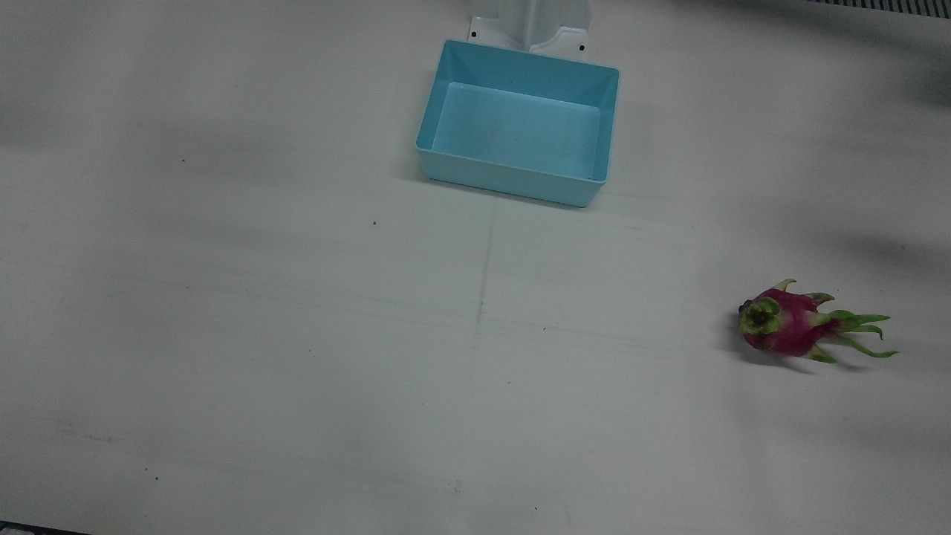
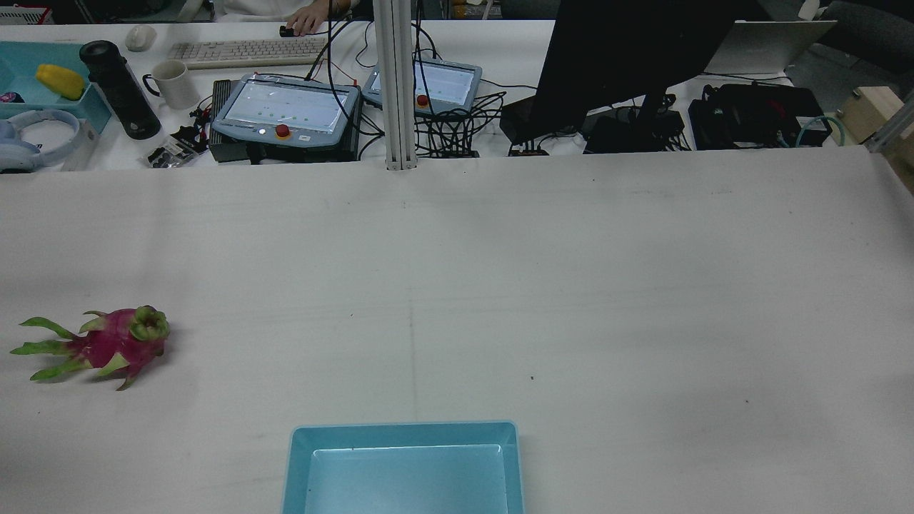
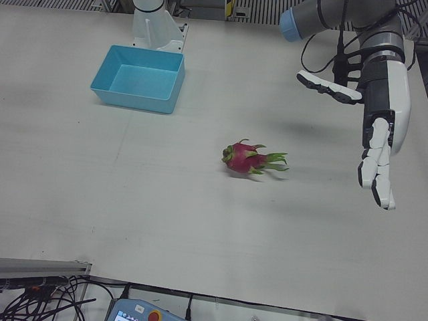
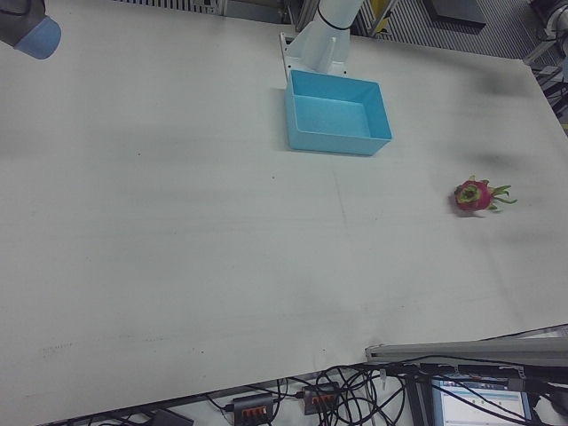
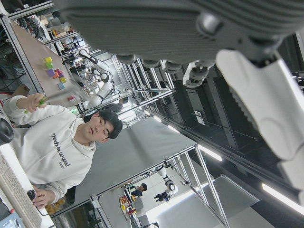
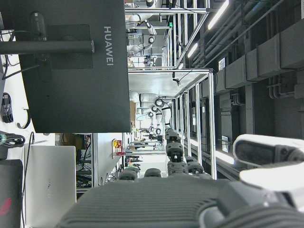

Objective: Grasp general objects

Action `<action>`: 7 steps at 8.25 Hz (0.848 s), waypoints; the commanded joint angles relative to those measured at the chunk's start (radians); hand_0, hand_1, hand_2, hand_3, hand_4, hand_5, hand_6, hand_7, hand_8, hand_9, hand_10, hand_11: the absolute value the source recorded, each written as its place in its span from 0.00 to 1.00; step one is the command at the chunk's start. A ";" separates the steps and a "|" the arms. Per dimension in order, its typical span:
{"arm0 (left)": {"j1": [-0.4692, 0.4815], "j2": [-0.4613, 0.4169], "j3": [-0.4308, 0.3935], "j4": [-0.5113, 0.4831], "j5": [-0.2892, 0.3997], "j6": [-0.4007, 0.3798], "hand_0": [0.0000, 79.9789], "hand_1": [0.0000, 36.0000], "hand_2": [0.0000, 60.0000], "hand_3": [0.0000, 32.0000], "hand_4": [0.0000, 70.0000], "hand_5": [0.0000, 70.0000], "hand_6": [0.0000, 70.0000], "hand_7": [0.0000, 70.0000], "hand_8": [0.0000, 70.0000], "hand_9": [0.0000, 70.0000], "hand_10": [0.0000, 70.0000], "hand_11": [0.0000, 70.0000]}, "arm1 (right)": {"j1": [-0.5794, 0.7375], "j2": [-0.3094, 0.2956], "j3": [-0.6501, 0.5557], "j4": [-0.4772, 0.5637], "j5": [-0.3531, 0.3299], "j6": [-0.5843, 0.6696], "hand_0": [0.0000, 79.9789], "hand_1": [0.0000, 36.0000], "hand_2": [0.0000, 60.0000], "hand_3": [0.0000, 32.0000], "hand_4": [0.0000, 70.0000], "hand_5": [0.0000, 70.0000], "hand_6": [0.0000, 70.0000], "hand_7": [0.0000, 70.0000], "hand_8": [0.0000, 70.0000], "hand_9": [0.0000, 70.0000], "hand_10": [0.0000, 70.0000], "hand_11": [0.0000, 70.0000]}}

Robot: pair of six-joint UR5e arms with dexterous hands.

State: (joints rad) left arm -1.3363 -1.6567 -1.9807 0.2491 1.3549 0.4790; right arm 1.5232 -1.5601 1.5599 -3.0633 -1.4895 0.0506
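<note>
A dragon fruit lies on its side on the white table, on the half in front of the robot's left arm. Its green leafy tips point away from the middle of the table, and its round green end points toward the middle. A light blue bin stands near the robot's edge of the table, at the middle, well apart from the fruit; nothing is inside it.

The left hand hangs in the air above the table, to the outer side of the fruit and not touching it. It is released: its fingers are straight, spread apart and pointing away from the robot, and it grasps nothing.

The right hand appears only in its own camera, where it is released.
</note>
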 commanded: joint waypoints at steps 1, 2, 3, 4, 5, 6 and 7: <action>-0.001 -0.002 -0.001 -0.013 0.006 0.007 0.54 0.17 0.00 0.14 0.01 0.02 0.00 0.07 0.00 0.00 0.00 0.00 | 0.000 0.000 0.000 0.000 0.000 0.000 0.00 0.00 0.00 0.00 0.00 0.00 0.00 0.00 0.00 0.00 0.00 0.00; -0.012 0.003 -0.003 -0.014 0.009 0.007 0.54 0.18 0.00 0.19 0.01 0.00 0.00 0.06 0.00 0.00 0.00 0.00 | 0.000 0.000 0.000 0.000 0.000 0.000 0.00 0.00 0.00 0.00 0.00 0.00 0.00 0.00 0.00 0.00 0.00 0.00; -0.012 0.021 -0.004 -0.019 0.009 0.007 0.54 0.18 0.00 0.12 0.01 0.00 0.00 0.06 0.00 0.00 0.00 0.00 | 0.000 0.000 0.000 0.000 0.000 0.000 0.00 0.00 0.00 0.00 0.00 0.00 0.00 0.00 0.00 0.00 0.00 0.00; -0.014 0.023 -0.023 -0.010 0.009 0.007 0.54 0.18 0.00 0.01 0.01 0.03 0.00 0.06 0.00 0.00 0.00 0.00 | 0.000 0.000 0.000 0.000 0.000 0.000 0.00 0.00 0.00 0.00 0.00 0.00 0.00 0.00 0.00 0.00 0.00 0.00; -0.015 0.021 -0.026 -0.010 0.009 0.007 0.54 0.18 0.00 0.00 0.01 0.06 0.00 0.07 0.00 0.00 0.00 0.00 | 0.000 0.000 -0.001 0.000 0.000 0.000 0.00 0.00 0.00 0.00 0.00 0.00 0.00 0.00 0.00 0.00 0.00 0.00; -0.018 0.023 -0.032 -0.007 0.010 0.010 0.55 0.19 0.00 0.00 0.02 0.10 0.00 0.07 0.00 0.00 0.00 0.00 | 0.000 0.000 -0.001 0.000 0.000 0.000 0.00 0.00 0.00 0.00 0.00 0.00 0.00 0.00 0.00 0.00 0.00 0.00; -0.024 0.024 -0.032 -0.007 0.010 0.012 0.55 0.19 0.00 0.00 0.03 0.12 0.00 0.08 0.00 0.00 0.00 0.00 | 0.000 0.000 -0.001 0.000 0.000 0.000 0.00 0.00 0.00 0.00 0.00 0.00 0.00 0.00 0.00 0.00 0.00 0.00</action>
State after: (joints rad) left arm -1.3516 -1.6354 -2.0052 0.2395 1.3641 0.4873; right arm 1.5232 -1.5601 1.5592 -3.0634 -1.4895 0.0506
